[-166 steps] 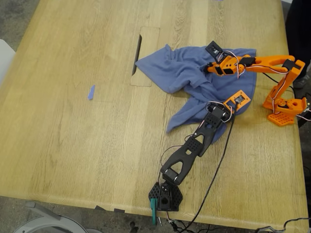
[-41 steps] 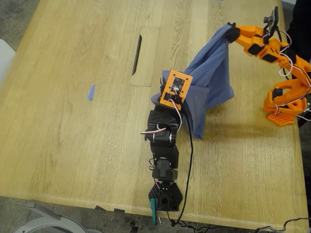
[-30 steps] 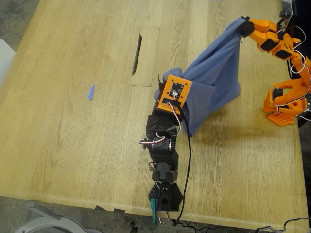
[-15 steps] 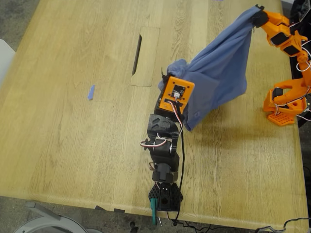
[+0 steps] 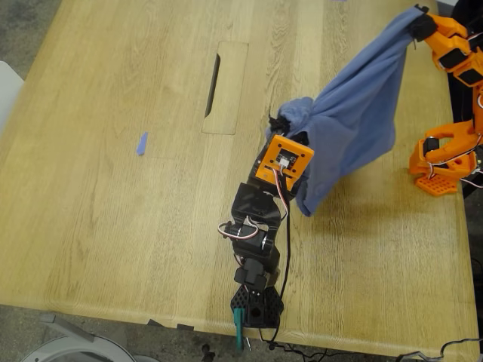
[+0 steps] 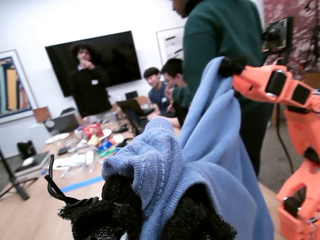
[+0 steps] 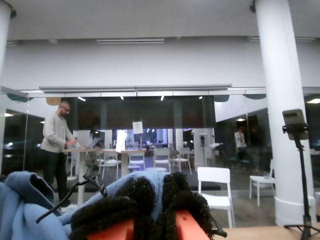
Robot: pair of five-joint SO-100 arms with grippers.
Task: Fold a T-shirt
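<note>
Our first end effector, on the black arm, is clamped on a bunched edge of the T-shirt. In the first wrist view its black foam pads pinch a rolled hem of the T-shirt, and the cloth rises from there to the orange arm's tip.

Our second end effector, on the orange arm, is closed on another edge of the T-shirt, near the top corner on the exterior view's right. In the second wrist view its foam pads are pressed together with blue cloth bunched just beside them; the cloth between the pads is mostly hidden.

The T-shirt hangs stretched between the two end effectors, lifted off the tabletop. Its lower fold droops beside the black arm's orange camera mount; whether that fold touches the wood we cannot tell. No chest print shows on the side facing the exterior camera.

The orange arm's base sits at the tabletop's edge on the exterior view's right. The black arm's base sits at the near edge.

A small scrap of blue tape lies on the wood on the exterior view's left, well apart from the T-shirt. A cable slot is cut into the tabletop between the tape and the T-shirt.

People show in the first wrist view's background.
</note>
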